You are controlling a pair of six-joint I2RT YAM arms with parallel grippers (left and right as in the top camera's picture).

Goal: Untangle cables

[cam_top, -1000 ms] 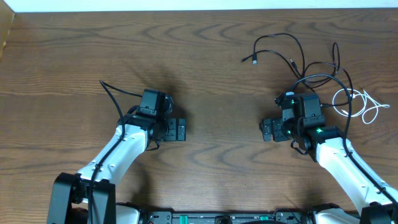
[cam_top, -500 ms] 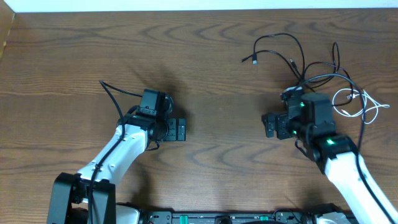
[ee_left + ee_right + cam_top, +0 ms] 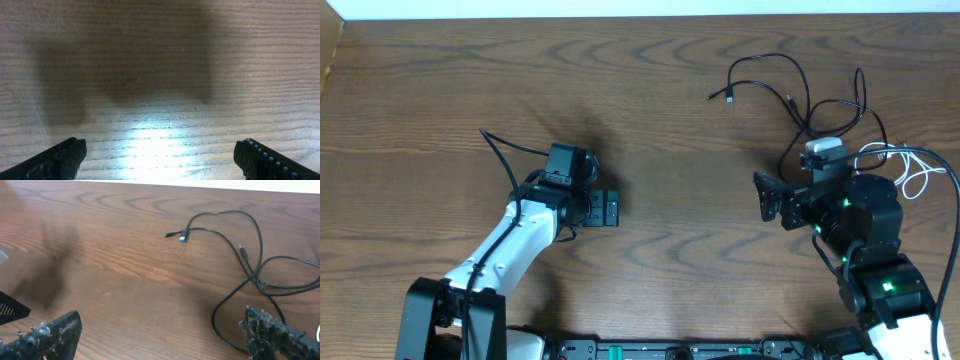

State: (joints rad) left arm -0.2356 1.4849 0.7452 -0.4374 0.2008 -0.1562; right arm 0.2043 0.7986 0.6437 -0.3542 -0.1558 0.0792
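Cables (image 3: 807,118) lie snarled at the far right of a dark wood table (image 3: 660,110), out past two claws that grip nothing. Nearest the robot's base, at centre-left, the left gripper (image 3: 612,208) hangs low over the wood with its jaws spread wide and empty. Its wrist camera shows the left gripper (image 3: 162,161) framing only grain, a broad shadow (image 3: 125,65) and a patch of glare (image 3: 150,145). Across the table the right gripper (image 3: 766,197) gapes just as wide and holds nothing, its jaws facing the middle of the table. Just beyond it and to its right, the black cords (image 3: 252,275) cross one another in a loose knot, none of them touching the fingers of the right gripper (image 3: 160,330). The white cord (image 3: 918,168) loops beside them at the table's right side, partly hidden behind the right arm; whether it threads through the black strands cannot be told. Farther out, one black cord arcs toward the far edge and doubles back, ending in a blue-tipped plug (image 3: 183,238) that lies beside another black plug on the wood, well apart from the knot.
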